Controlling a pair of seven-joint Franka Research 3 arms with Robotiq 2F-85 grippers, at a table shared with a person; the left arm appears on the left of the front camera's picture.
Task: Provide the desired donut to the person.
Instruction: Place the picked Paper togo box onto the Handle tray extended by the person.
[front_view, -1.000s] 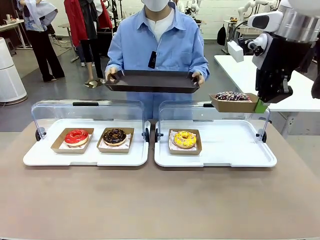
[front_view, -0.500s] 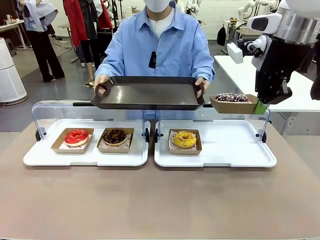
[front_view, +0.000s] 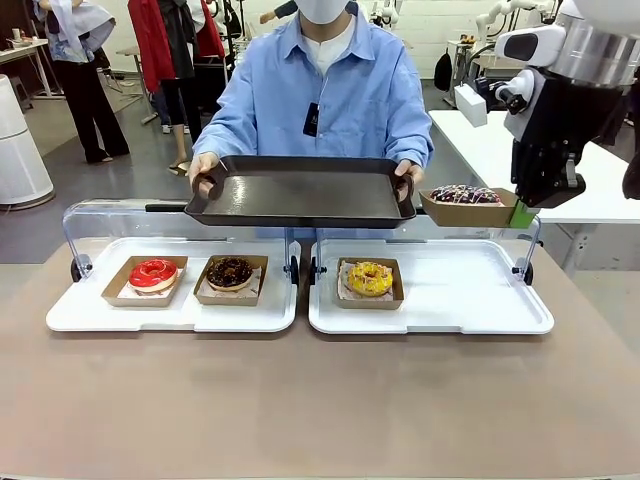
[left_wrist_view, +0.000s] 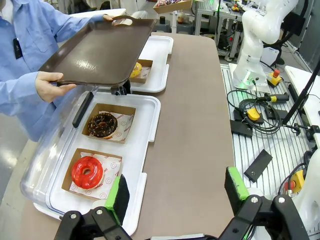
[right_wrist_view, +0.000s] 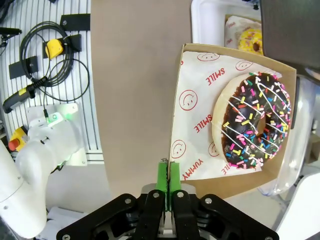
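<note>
Brought forward since the earlier frame, the dark tray (front_view: 300, 195) is held by the person (front_view: 330, 90). Beside it, the box (front_view: 470, 210) of the sprinkled donut (right_wrist_view: 255, 122) is clamped aloft by the right fingers (right_wrist_view: 162, 175); the left fingers (left_wrist_view: 116, 194) are held apart above the worktop (left_wrist_view: 190, 125).

Robotics lab, judging by black coiled cables (left_wrist_view: 250, 102) and a yellow red-buttoned emergency-stop box (left_wrist_view: 274, 76) lying on a slotted aluminium plate (left_wrist_view: 250, 150) beside the brown table's (left_wrist_view: 190, 125) edge.
</note>
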